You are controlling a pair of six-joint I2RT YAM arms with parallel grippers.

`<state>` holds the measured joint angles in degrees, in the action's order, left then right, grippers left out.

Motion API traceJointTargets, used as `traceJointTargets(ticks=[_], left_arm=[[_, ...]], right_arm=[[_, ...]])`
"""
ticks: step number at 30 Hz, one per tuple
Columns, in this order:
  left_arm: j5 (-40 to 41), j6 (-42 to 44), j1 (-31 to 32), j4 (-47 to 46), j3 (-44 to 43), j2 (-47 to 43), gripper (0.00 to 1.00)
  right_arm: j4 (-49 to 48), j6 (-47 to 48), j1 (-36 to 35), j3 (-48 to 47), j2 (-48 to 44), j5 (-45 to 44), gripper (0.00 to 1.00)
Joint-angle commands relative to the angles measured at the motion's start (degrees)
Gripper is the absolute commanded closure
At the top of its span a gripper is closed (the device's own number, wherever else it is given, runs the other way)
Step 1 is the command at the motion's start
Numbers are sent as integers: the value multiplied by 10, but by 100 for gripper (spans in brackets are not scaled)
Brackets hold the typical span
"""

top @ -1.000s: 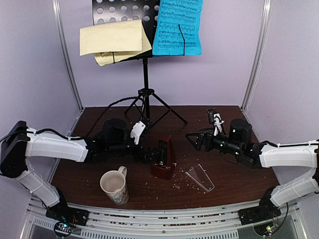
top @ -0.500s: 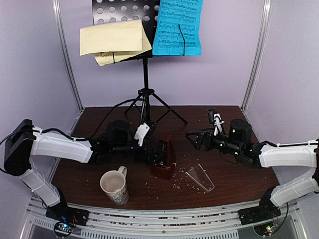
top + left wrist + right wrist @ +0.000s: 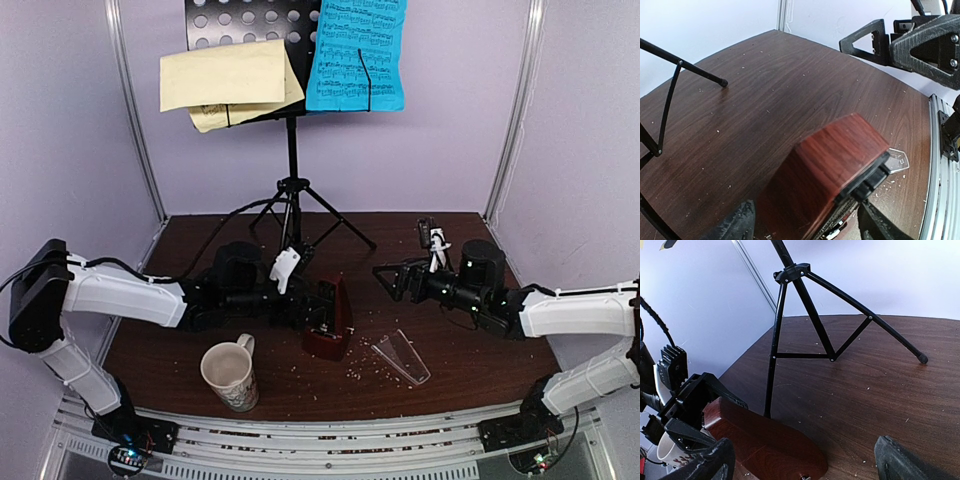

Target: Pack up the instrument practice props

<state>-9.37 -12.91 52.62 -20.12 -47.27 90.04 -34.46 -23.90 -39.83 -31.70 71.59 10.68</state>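
Metronome (image 3: 330,322) stands vert. — apex up, left claw (image 3: 805,227) astride.

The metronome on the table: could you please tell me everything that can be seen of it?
The metronome is a dark red-brown pyramid with a wood-grain look and a black front. It stands upright on the brown table, uncovered: its clear cover lies apart toward the right arm. The left gripper has a finger on either side of it; whether they press it cannot be told.
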Motion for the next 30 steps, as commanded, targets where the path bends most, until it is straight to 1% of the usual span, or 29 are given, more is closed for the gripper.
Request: traceJointTargets(ticks=[1,10,14,17,21,23,27,30], left_arm=[[-6,-5,2,-34,-11,6,28],[-7,-6,2,-34,-10,5,36],[-7,-7,2,-34,-9,4,41],[-8,-8,2,-34,-9,4,44],[-11,-10,2,-35,-8,3,44],[-12,-12,2,-37,-7,1,40],[-11,-38,2,-48,11,-13,20],[-18,-78,0,-55,38,-31,11]], right_arm=[[-14,-3,4,8,-5,-10,0],[-17,-4,4,10,-5,-11,0],[-18,-4,4,12,-5,-11,0],[-18,-5,4,14,-5,-11,0],[-18,-5,4,14,-6,-11,0],[-18,-5,4,14,-8,-11,0],[-15,-14,4,13,-13,-11,0],[8,-35,4,10,-16,-13,0]])
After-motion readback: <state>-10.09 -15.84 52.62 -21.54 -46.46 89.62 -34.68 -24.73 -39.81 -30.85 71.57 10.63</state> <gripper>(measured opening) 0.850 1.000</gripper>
